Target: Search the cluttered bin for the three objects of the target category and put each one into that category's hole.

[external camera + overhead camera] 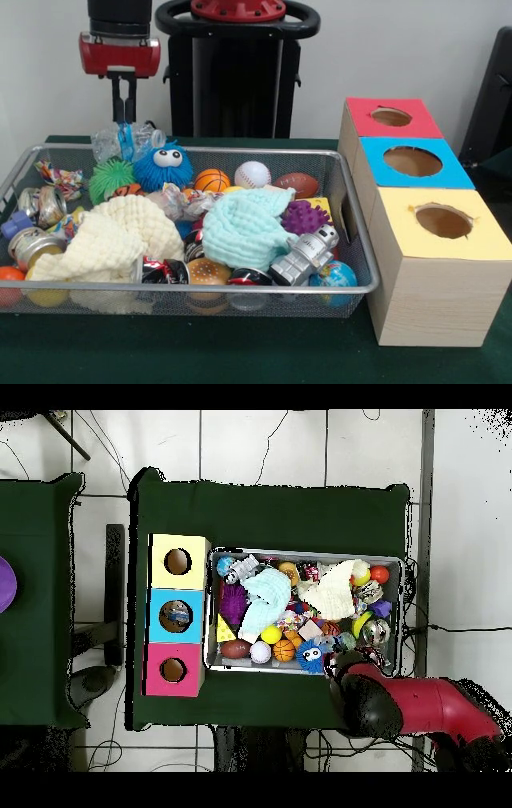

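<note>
Front view: a wire mesh bin (352,240) on the green table holds sport balls along its far edge: an orange basketball (212,180), white baseball (253,174) and brown football (298,185). No readable writing. The gripper (124,110) hangs above the bin's far-left corner, fingers close together, holding a clear plastic bottle.

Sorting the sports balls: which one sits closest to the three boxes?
The brown football, at the bin's back edge. The baseball and basketball lie in the same row but farther from the boxes.
</note>
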